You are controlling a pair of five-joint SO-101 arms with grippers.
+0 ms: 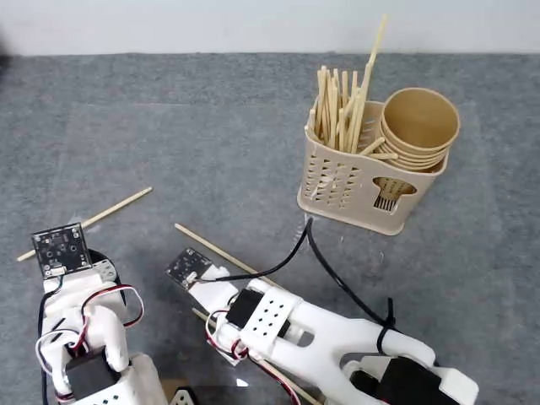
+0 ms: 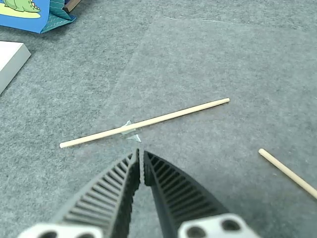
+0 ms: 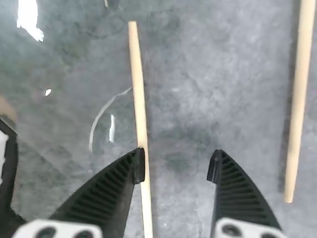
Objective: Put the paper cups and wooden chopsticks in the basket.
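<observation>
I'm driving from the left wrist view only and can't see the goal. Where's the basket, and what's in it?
Observer: The basket stands toward the far right of the mat, holding stacked paper cups and many chopsticks.
Operator: What's the right gripper doing?
Observer: The right gripper is open low over the mat, a loose chopstick along one finger's inner edge.
Operator: How many sticks lie loose?
Observer: Three in the high view: that one, a left chopstick and a middle chopstick.
</observation>
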